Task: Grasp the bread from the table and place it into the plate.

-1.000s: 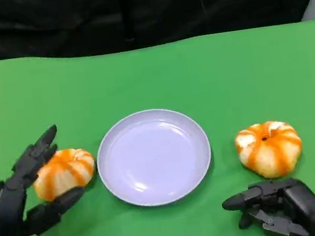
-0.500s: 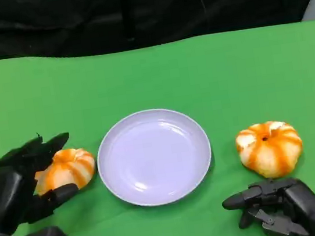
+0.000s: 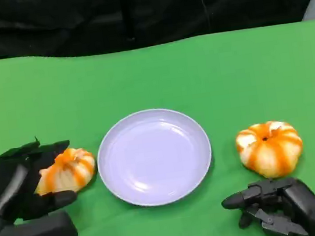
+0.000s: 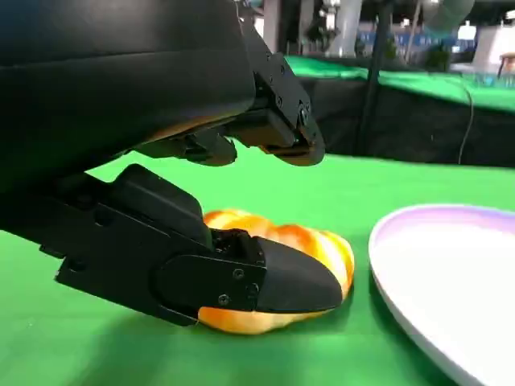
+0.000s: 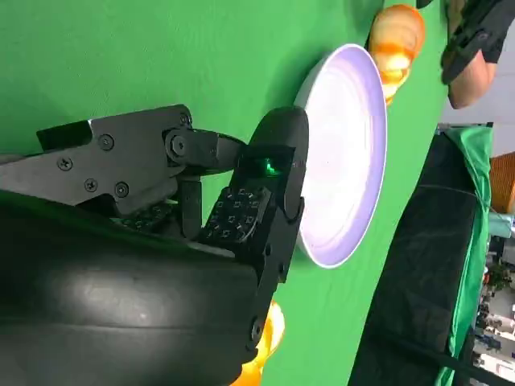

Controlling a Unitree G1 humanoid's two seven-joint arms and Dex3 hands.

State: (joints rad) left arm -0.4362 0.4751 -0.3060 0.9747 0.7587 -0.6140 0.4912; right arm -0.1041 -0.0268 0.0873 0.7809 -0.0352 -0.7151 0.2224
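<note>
Two orange-and-white striped breads lie on the green table. The left bread (image 3: 66,169) sits just left of the lilac plate (image 3: 154,156); the right bread (image 3: 269,148) lies right of it. My left hand (image 3: 21,190) cups the left bread, fingers (image 3: 33,151) arched over its top and thumb (image 3: 56,199) at its near side. In the left wrist view the thumb (image 4: 241,277) touches the bread (image 4: 322,245), while green shows between the upper fingers (image 4: 278,137) and the bread. My right hand (image 3: 281,206) rests on the table in front of the right bread, holding nothing.
A black curtain (image 3: 130,10) closes off the table's far edge. The plate (image 4: 451,273) lies close beside the left bread. In the right wrist view the plate (image 5: 346,161) lies beyond my right hand (image 5: 201,217), with the left bread beside it.
My left hand has turned over the left bread and its fingers have stayed open. The bread, plate and right hand have stayed put.
</note>
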